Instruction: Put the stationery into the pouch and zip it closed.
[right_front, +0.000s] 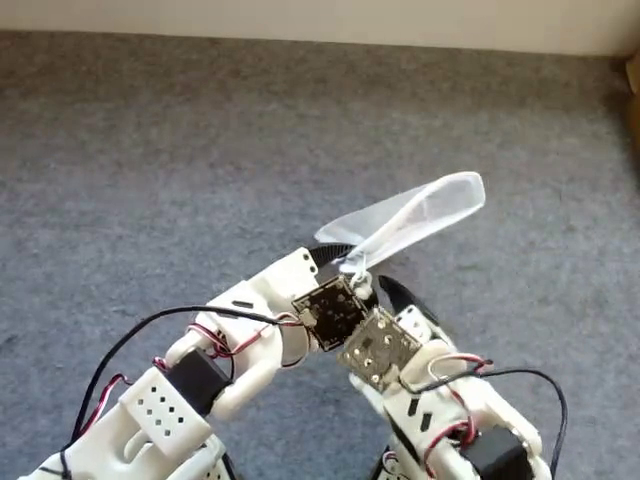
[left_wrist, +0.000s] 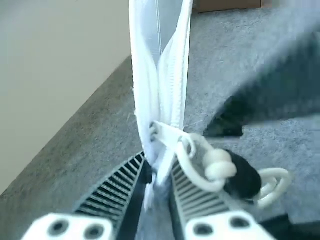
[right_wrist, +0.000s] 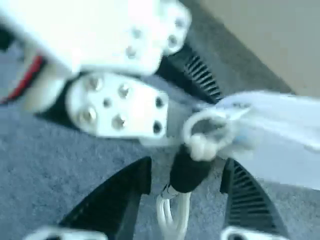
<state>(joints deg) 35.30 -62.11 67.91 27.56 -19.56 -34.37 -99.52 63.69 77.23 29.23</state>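
Note:
A translucent white pouch (right_front: 420, 215) hangs tilted above the grey carpet. My left gripper (right_front: 340, 262) is shut on its near end, the ribbed black fingers (left_wrist: 120, 185) pinching the fabric beside the zipper (left_wrist: 165, 75). In the left wrist view the left gripper (left_wrist: 157, 167) clamps just below the zipper slider. A white cord pull with a black bead (left_wrist: 242, 180) dangles from the slider. My right gripper (right_wrist: 187, 167) is open, its fingers on either side of that black bead (right_wrist: 187, 172), not touching it. In the high view the right gripper (right_front: 385, 290) sits just under the pouch's held end.
Grey carpet (right_front: 150, 150) spreads all around, with a pale wall (right_front: 300, 15) along its far edge. A brown object (right_front: 633, 90) pokes in at the far right. The two arms' wrists crowd close together near the front.

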